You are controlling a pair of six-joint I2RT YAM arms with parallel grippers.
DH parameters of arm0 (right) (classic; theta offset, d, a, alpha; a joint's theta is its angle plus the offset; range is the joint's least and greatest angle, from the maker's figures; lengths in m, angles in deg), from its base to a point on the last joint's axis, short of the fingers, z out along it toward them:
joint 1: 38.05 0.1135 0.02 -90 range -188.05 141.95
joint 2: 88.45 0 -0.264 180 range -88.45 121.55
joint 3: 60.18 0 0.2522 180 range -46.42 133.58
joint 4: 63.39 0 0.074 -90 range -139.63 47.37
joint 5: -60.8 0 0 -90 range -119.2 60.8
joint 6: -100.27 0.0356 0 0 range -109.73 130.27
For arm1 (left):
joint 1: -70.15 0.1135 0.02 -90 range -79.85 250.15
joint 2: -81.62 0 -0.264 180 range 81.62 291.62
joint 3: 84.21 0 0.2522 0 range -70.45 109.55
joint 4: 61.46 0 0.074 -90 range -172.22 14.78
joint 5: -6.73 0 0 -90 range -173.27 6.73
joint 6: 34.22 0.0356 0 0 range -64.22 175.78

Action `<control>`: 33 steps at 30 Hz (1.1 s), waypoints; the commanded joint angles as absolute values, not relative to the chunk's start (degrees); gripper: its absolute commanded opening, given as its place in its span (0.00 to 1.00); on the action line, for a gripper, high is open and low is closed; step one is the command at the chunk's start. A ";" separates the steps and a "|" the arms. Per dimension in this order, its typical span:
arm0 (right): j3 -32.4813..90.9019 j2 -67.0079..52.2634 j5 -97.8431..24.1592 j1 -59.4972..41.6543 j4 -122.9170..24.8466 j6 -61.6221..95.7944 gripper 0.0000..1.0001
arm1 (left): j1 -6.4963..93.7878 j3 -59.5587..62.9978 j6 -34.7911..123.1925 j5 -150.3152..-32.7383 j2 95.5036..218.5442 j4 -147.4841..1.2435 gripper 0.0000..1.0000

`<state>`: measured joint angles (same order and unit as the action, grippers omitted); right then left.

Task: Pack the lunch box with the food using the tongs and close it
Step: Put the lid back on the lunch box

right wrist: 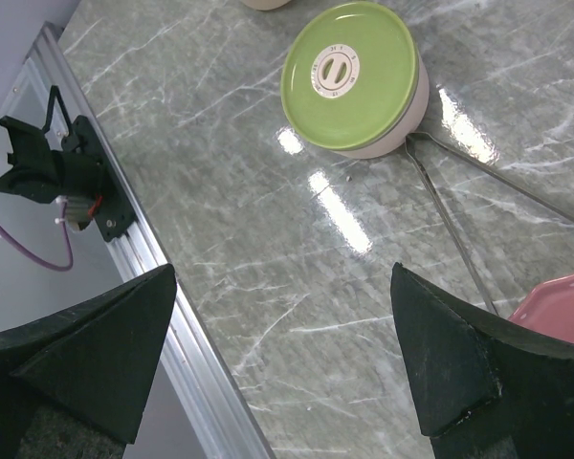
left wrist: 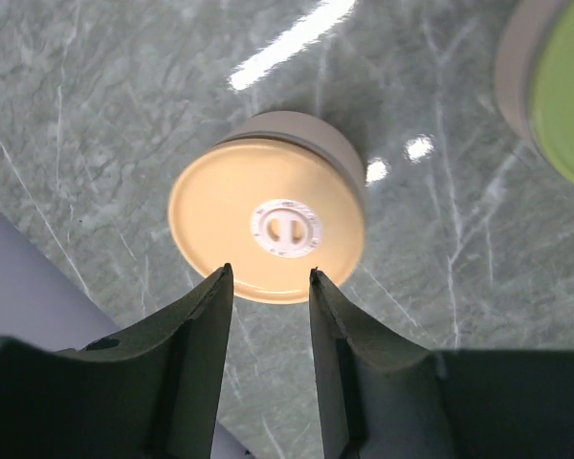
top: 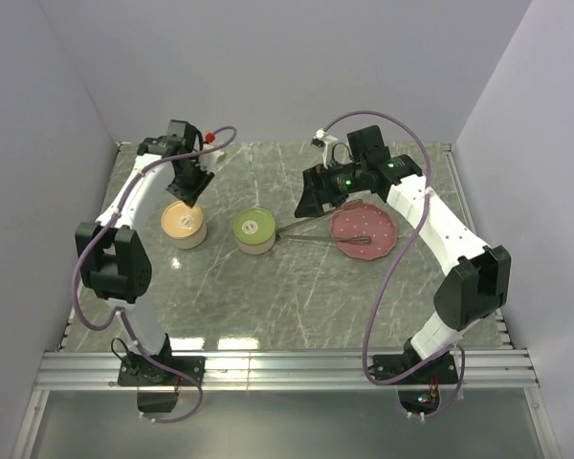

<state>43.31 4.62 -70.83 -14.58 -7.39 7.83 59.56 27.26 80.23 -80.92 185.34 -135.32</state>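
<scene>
Tongs (top: 320, 239), laid flat from green-lidded container (top: 254, 230) to pink plate (top: 387, 218), long axis 9-to-3 o'clock. Right gripper (top: 313, 199), spread wide and empty, is stationed nearer, at 12 o'clock; left gripper (top: 188, 191), part-spread, empty, over orange-lidded container (top: 184, 224).

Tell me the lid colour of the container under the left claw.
Pale yellow-orange lid with a white centre plug; clearest in the left wrist view.

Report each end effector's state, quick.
Left end effector: open, empty, near the round yellow-lidded container.
Right end effector: wide open, empty.
</scene>
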 commanded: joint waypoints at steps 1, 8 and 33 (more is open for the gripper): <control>44.98 2.95 -71.91 -15.02 -7.44 7.63 1.00 | 62.84 27.38 77.24 -84.58 184.80 -131.58 0.43; 45.16 3.22 -71.92 -15.02 -7.27 7.46 1.00 | 64.87 26.15 74.68 -87.40 188.23 -128.23 0.41; 44.63 3.22 -71.48 -15.02 -6.92 7.11 1.00 | 65.31 3.73 75.38 -90.47 190.60 -121.28 0.40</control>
